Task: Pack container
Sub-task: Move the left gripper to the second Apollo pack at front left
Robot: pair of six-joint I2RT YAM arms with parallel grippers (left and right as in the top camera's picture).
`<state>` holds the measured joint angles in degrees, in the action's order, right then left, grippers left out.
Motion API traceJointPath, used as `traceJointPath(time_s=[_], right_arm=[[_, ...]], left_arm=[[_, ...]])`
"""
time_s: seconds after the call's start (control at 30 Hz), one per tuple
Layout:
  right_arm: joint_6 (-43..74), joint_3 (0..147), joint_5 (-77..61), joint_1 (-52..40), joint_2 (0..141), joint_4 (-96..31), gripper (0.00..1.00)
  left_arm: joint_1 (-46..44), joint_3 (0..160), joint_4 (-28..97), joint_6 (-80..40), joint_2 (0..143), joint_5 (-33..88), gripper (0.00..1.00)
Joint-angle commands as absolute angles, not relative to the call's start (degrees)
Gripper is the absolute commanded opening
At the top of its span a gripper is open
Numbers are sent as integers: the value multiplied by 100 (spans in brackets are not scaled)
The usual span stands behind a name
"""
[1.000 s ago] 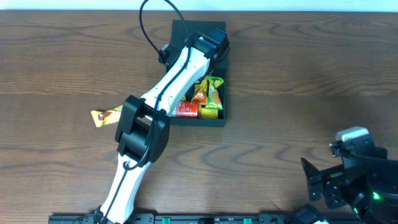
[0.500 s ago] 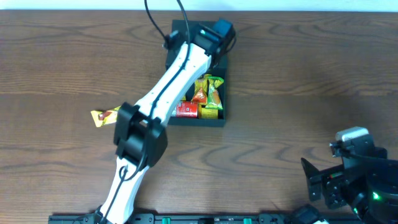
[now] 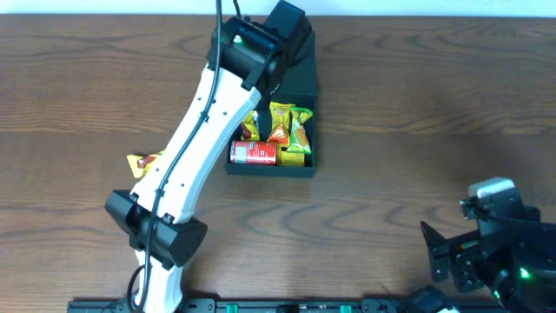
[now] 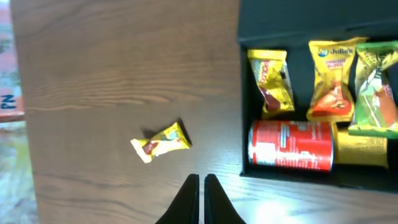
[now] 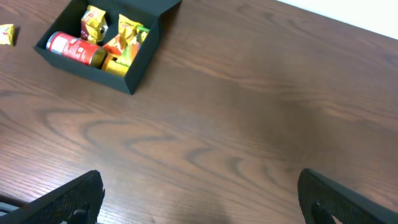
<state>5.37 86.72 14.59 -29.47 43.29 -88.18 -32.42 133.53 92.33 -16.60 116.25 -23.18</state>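
Observation:
The container point(image 3: 306, 96) is a dark square box at the table's far middle, its flap lid point(image 5: 152, 7) folded back. Inside lie a red can point(image 4: 291, 145), a yellow packet point(image 4: 271, 82), an orange packet point(image 4: 331, 81) and a green packet point(image 4: 378, 93). Another yellow packet point(image 4: 160, 141) lies on the wood left of the box. My left gripper point(image 4: 201, 186) is shut on nothing, held high over the table beside the box's left wall. The left arm point(image 3: 204, 122) crosses the box's left side in the overhead view. My right gripper point(image 5: 202, 199) stands open at the near right, far from the box.
The loose yellow packet point(image 3: 143, 163) sits partly under the left arm in the overhead view. Bare wooden tabletop point(image 3: 417, 130) stretches between the box and the right arm point(image 3: 491, 248). A pale wall edge runs along the table's far side.
The left gripper has shut, and the arm has risen and drawn back from over the box, its elbow swinging down-left. The red can now shows fully. The right arm has not moved.

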Motion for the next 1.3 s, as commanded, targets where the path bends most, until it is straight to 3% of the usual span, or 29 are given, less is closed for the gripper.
traceJointPath(time_s=[0.0, 0.2, 0.47, 0.73, 0.87, 1.03, 1.2, 1.27], right_arm=[[576, 8729, 1455, -2921, 4331, -8943, 99], [598, 8729, 1391, -2921, 4331, -9045, 99], [593, 8729, 1393, -2921, 4331, -8960, 99], [593, 8729, 1391, -2921, 4331, -8897, 99], [596, 8729, 1297, -2921, 4331, -8892, 99], [598, 8729, 1170, -2921, 4331, -8888, 99], [681, 8729, 1155, -2921, 4331, -8842, 99], [679, 8729, 1157, -2921, 4331, -8788, 99]], left_arm=[[-3065, 13294, 9682, -1916, 11616, -2097, 6], [-2517, 13294, 9682, -1546, 11290, -2132, 6], [-1533, 12829, 9679, -788, 9727, -1494, 6], [-860, 8901, 7924, -318, 6796, -851, 6], [-858, 7210, 7170, -397, 5730, -849, 17], [-858, 6410, 6792, -604, 5739, -847, 24], [-858, 6401, 6742, -869, 6781, -786, 36], [-858, 6401, 6670, -1000, 7172, -786, 36]])
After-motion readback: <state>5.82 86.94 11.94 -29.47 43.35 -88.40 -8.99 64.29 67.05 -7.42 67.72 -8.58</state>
